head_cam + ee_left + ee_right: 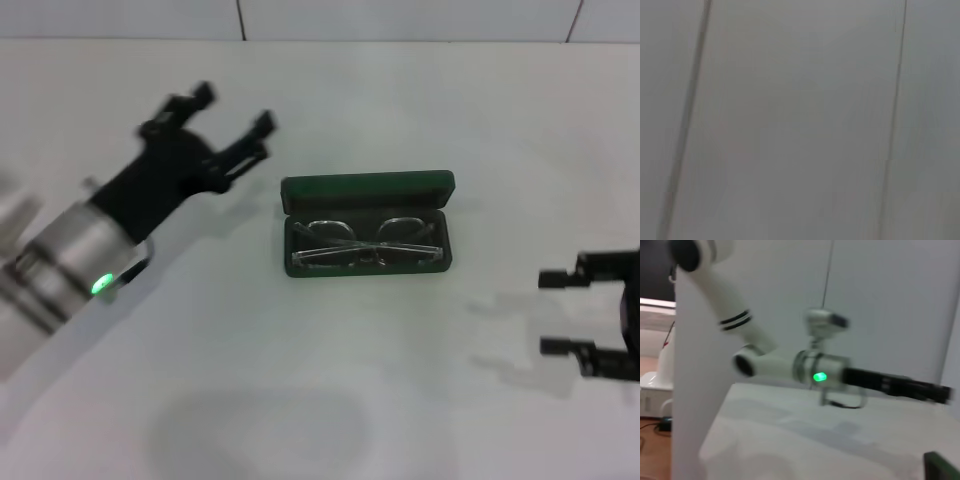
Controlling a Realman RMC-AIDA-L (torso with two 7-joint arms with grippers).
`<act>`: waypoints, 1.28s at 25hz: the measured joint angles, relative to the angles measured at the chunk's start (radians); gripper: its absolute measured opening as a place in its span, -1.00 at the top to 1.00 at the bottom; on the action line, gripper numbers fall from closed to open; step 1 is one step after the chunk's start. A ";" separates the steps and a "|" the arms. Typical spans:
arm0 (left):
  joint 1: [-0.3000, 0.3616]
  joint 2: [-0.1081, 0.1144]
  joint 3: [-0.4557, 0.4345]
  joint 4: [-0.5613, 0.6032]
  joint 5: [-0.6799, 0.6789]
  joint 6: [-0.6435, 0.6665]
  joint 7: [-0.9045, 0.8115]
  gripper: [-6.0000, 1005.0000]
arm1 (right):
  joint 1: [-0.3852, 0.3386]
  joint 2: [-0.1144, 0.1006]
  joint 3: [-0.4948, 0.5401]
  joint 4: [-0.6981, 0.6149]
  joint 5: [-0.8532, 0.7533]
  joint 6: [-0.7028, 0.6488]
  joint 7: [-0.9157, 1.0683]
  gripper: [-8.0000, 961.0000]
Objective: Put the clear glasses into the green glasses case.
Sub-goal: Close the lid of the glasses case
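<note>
Dark green glasses case (pixel 367 190) with dark lining; clear glasses (pixel 365 245) transparent, faint grey outlines. White table (pixel 300 400). Left gripper (pixel 232 118) black, silver wrist, green light (pixel 100 285). Right gripper (pixel 556 313) black. Pale grey wall (pixel 800 120).

A plain white desk backed by pale wall panels

The smooth white matte desk (pixel 330 400) fills nearly all of the head view, with soft grey shadows lying on its near part. Along the desk's far edge runs a pale grey panelled wall (pixel 400 18), split by thin dark vertical seams. The left wrist view shows only such a pale grey surface crossed by two dark seams. In the right wrist view, beyond the desk's (pixel 790 440) outer edge and lower than its top, a strip of brown floor (pixel 652 460) shows, with a white rounded object (pixel 655 375) standing on it; what that object is cannot be told.
</note>
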 joint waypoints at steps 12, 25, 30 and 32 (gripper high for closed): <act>-0.324 0.008 0.001 0.090 0.411 -0.466 -0.470 -0.74 | -0.007 -0.002 0.007 0.008 -0.053 -0.003 -0.008 -0.13; -0.289 -0.006 0.001 0.226 0.616 -0.626 -0.641 -0.74 | 0.002 -0.002 0.005 -0.001 -0.056 0.008 -0.013 -0.13; -0.257 -0.006 0.001 0.234 0.624 -0.619 -0.644 -0.74 | 0.007 -0.006 0.002 -0.003 -0.056 0.011 -0.014 -0.13; -0.247 -0.006 0.001 0.235 0.628 -0.613 -0.646 -0.74 | 0.008 -0.006 0.004 -0.003 -0.056 0.013 -0.015 -0.13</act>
